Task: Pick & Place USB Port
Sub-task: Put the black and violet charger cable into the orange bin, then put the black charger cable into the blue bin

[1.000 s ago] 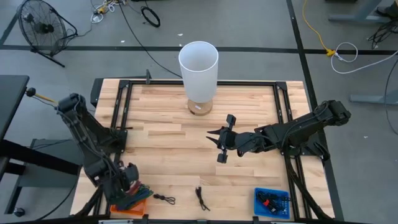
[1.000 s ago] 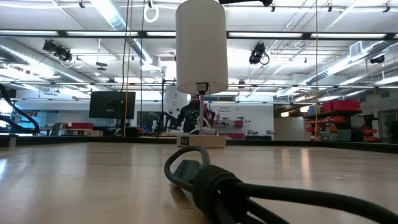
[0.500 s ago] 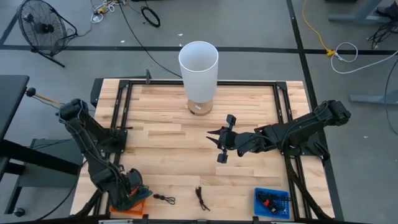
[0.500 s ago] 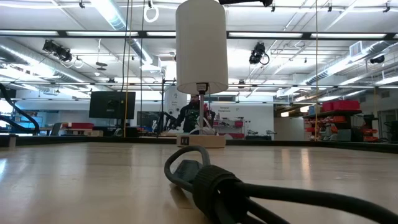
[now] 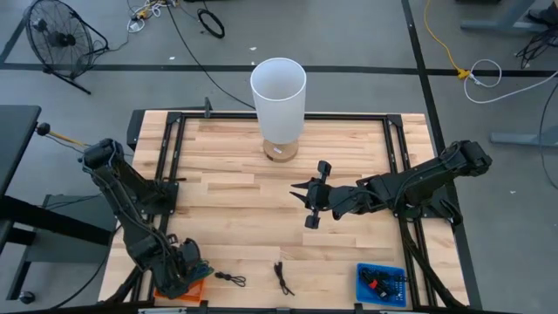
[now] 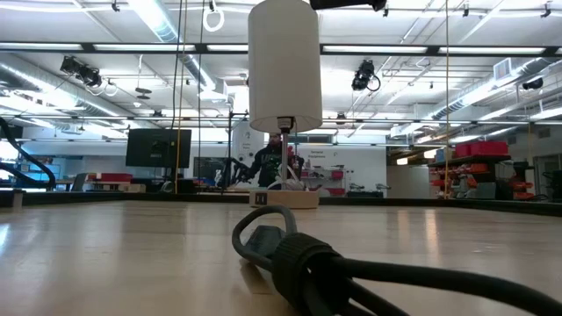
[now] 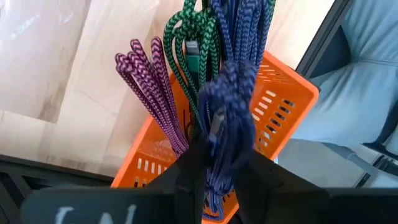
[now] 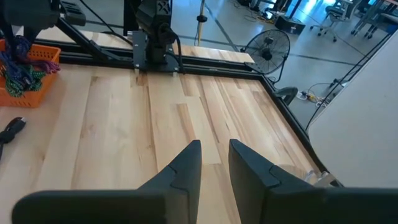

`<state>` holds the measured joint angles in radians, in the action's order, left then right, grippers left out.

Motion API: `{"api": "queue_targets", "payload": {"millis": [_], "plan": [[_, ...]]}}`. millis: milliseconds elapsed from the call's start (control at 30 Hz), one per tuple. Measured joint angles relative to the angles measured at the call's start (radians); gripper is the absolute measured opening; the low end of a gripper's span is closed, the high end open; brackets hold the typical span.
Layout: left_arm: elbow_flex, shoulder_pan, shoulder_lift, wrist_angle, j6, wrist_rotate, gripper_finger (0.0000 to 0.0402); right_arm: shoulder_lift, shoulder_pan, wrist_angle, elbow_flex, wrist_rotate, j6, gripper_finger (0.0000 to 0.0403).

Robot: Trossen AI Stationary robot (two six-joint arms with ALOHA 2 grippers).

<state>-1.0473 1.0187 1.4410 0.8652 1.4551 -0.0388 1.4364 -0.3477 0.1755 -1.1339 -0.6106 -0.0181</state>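
Observation:
An orange basket point(image 7: 283, 102) at the table's near left corner holds braided USB cables: purple point(image 7: 149, 87), green point(image 7: 193, 43) and blue point(image 7: 233, 93). I cannot make out a USB port as such. My left gripper point(image 5: 185, 266) points down into the basket. Its fingers stand open on either side of the blue bundle point(image 7: 221, 165), and I cannot tell whether they touch it. My right gripper point(image 5: 307, 199) hovers above the table's middle, open point(image 8: 214, 155), with nothing between its fingers.
A tall white lamp point(image 5: 278, 87) stands at the far middle, on a round base. Two black cables point(image 5: 230, 279) point(image 5: 281, 277) lie near the front edge, one filling the low view point(image 6: 299, 254). A blue tray point(image 5: 381, 284) sits at the near right. Bare wood lies between.
My left gripper has gone down and toward the table's near edge, onto the orange basket. It now covers some of the coloured cables that showed beside it a second ago.

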Motion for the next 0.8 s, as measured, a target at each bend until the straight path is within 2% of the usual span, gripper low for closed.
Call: {"api": "queue_targets", "payload": {"millis": [200, 433, 800], "plan": [[0.0, 0.0, 0.0, 0.001, -0.007, 0.0, 0.0078, 0.0, 0.0, 0.005, 0.0, 0.0, -0.002, 0.0082], [0.0, -0.014, -0.002, 0.002, -0.158, -0.004, 0.0069, 0.0, 0.0, 0.006, 0.0, 0.0, -0.016, 0.0082], [-0.003, -0.163, -0.047, 0.009, -0.379, 0.028, 0.0047, 0.0, 0.008, 0.007, 0.0, 0.0, -0.019, 0.0082]]}}
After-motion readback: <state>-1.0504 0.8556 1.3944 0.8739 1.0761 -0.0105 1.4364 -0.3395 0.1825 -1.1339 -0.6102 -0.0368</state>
